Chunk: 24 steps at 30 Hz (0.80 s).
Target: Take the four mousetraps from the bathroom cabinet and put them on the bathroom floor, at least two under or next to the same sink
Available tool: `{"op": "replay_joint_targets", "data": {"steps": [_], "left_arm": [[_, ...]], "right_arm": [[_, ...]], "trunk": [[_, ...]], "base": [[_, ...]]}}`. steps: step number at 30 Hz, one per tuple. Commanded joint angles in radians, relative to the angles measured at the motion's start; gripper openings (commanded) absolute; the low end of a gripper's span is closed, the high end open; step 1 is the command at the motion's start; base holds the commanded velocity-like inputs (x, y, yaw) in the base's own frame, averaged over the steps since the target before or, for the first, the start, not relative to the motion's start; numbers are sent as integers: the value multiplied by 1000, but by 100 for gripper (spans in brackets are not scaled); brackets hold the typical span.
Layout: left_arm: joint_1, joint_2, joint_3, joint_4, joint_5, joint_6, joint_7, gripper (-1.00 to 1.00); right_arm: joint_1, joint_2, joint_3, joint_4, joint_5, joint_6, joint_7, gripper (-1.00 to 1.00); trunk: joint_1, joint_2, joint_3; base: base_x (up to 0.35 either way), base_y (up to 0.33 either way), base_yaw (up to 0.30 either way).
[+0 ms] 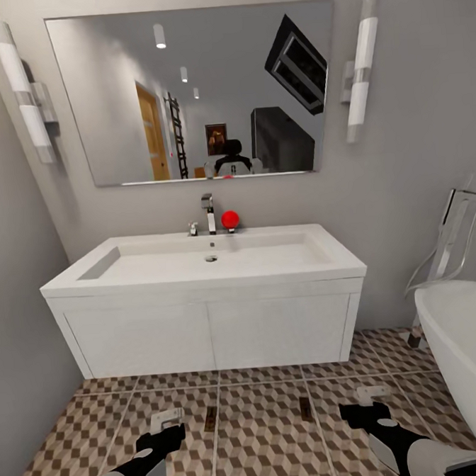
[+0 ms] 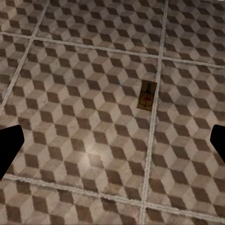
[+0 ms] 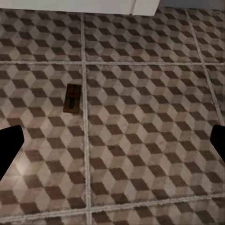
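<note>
From the head camera I see the bathroom sink [image 1: 207, 297] dead ahead at 12 o'clock, wall-hung, with its front panels ending above the bathroom floor [image 1: 266, 442] and an open gap beneath its lower edge. The left wall closes the space at 9 o'clock; the white bathtub [image 1: 466, 350] rim intrudes at 3 to 4 o'clock, and its chrome filler pipe [image 1: 451, 237] stands behind it. Open tiled floor runs between these limits, directly in front of the basin. I count two mousetraps on the floor: the left mousetrap [image 1: 211, 418] lies on a grout line at about 6 o'clock, just beside the left gripper [image 1: 167, 422]; the right mousetrap [image 1: 305, 408] lies at about 5 o'clock, near the right gripper [image 1: 370, 398]. Both lie flat, in front of the sink rather than under it, and well apart from each other. In the left wrist view one trap [image 2: 146, 95] lies next to a grout line with the jaws spread wide and grasping nothing. In the right wrist view one trap [image 3: 71, 98] lies likewise, jaws released and empty. On the basin: one chrome faucet [image 1: 208, 213] and one red ball-shaped item [image 1: 229, 219]. Above: one mirror [image 1: 192, 92] and two wall lamps [image 1: 360, 80].
</note>
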Motion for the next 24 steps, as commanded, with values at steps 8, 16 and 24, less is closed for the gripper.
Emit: {"op": "replay_joint_targets", "data": {"steps": [8, 16, 24], "left_arm": [[-2, 0, -8, 4, 6, -5, 7, 100], [-1, 1, -8, 5, 5, -4, 9, 100], [-1, 3, -8, 6, 5, -5, 9, 100]], "right_arm": [[-1, 0, 9, 1, -10, -3, -1, 100], [-1, 0, 9, 1, -10, -3, -1, 100], [-1, 0, 9, 1, -10, -3, -1, 100]], "trunk": [[-31, 56, 24], [-62, 112, 49], [-92, 168, 74]], "base": [[0, 0, 0], [0, 0, 0], [0, 0, 0]]}}
